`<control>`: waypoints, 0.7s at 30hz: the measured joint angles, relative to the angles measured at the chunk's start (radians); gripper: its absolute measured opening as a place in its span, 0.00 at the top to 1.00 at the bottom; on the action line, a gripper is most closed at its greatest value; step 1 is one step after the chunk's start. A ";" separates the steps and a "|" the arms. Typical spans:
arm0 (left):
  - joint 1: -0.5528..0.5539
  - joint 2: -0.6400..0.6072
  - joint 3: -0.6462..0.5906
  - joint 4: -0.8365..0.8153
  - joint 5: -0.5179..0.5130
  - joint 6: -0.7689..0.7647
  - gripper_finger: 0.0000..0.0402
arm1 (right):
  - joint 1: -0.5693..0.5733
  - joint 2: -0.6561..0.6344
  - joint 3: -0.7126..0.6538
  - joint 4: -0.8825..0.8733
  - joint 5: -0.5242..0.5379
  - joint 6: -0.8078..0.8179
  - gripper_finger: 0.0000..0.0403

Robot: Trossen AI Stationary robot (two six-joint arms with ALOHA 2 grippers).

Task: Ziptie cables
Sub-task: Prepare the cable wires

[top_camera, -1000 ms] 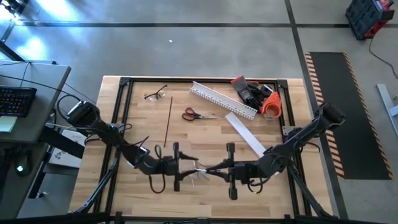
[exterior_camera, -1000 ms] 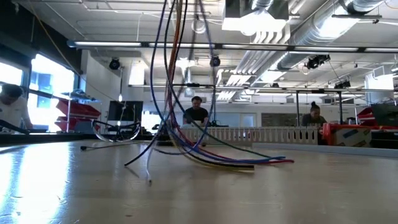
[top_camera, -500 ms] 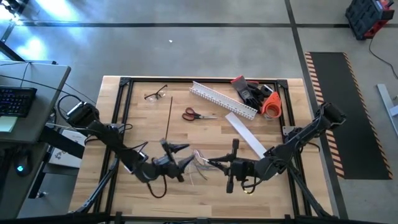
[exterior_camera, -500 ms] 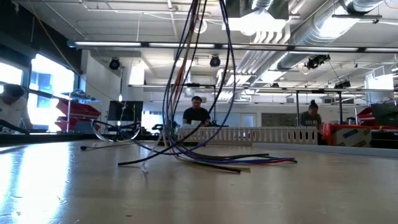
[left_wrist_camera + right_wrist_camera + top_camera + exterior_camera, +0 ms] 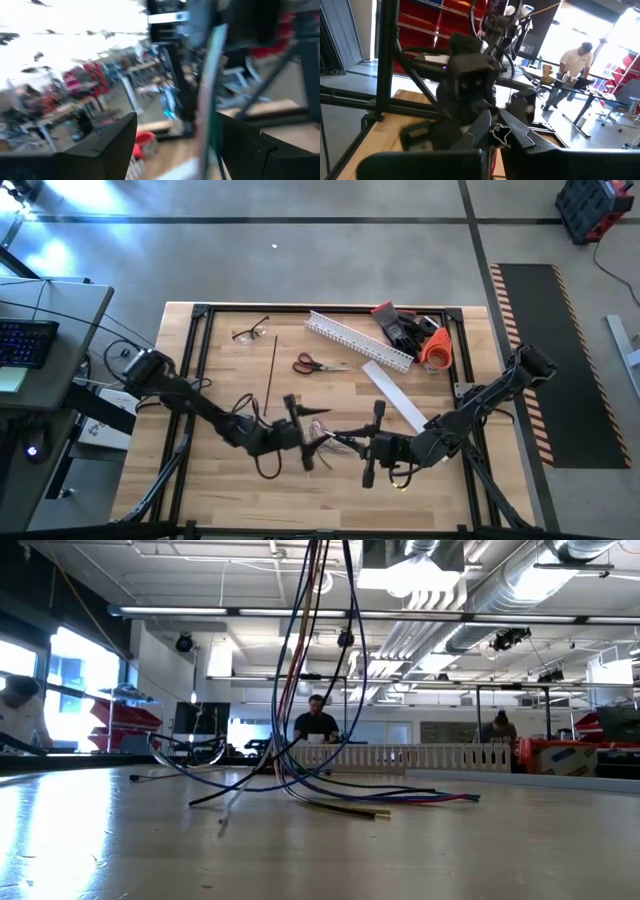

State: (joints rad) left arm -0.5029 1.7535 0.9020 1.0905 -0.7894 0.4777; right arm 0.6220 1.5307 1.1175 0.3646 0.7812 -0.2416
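Cables (image 5: 325, 442): pinched at mid-table in the right gripper (image 5: 352, 446), hanging to the table; ziptie (image 5: 273, 373) lies far-to-near beyond the spread, empty left gripper (image 5: 305, 436), the nearer arm.

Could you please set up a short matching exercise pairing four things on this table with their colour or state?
Things:
1. ziptie
2. scissors
3. cables
4. slotted duct

Descriptions:
A. red handles
B. white, lying at the table's far side
C. hanging from the shut right gripper
D. thin black strip lying flat

Pairs: 1-D, 2-A, 3-C, 4-B
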 joint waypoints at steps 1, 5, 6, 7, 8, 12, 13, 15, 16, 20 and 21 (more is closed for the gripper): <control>0.009 0.026 0.000 0.050 -0.006 0.023 0.40 | 0.000 0.000 0.000 -0.004 0.000 0.002 1.00; 0.021 0.093 0.000 0.150 -0.181 0.055 0.40 | 0.008 0.000 0.000 -0.007 0.002 0.001 1.00; 0.021 0.106 0.000 0.148 -0.238 0.056 0.40 | 0.013 0.000 0.000 -0.003 0.006 0.001 1.00; 0.022 0.116 0.000 0.137 -0.285 0.056 0.40 | 0.019 0.000 0.000 0.005 0.015 -0.001 1.00; 0.022 0.127 0.000 0.126 -0.320 0.057 0.40 | 0.025 0.000 0.000 0.018 0.026 -0.006 1.00; 0.032 0.154 0.000 0.129 -0.394 0.052 0.40 | 0.059 -0.005 0.000 0.108 0.054 -0.069 1.00; 0.035 0.161 0.000 0.129 -0.410 0.048 0.40 | 0.067 -0.006 0.000 0.134 0.055 -0.079 1.00; 0.042 0.172 -0.001 0.123 -0.431 0.042 0.42 | 0.087 -0.014 0.006 0.155 0.057 -0.097 1.00; 0.047 0.176 -0.002 0.121 -0.440 0.041 0.43 | 0.096 -0.016 0.018 0.153 0.057 -0.099 1.00; 0.054 0.179 -0.002 0.107 -0.466 0.040 0.46 | 0.145 -0.020 0.081 0.124 0.082 -0.102 1.00; 0.057 0.179 -0.002 0.099 -0.468 0.040 0.47 | 0.159 -0.020 0.102 0.097 0.088 -0.104 1.00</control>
State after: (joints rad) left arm -0.4456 1.9328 0.9005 1.1898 -1.2570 0.5175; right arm 0.7813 1.5108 1.2193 0.4615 0.8690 -0.3454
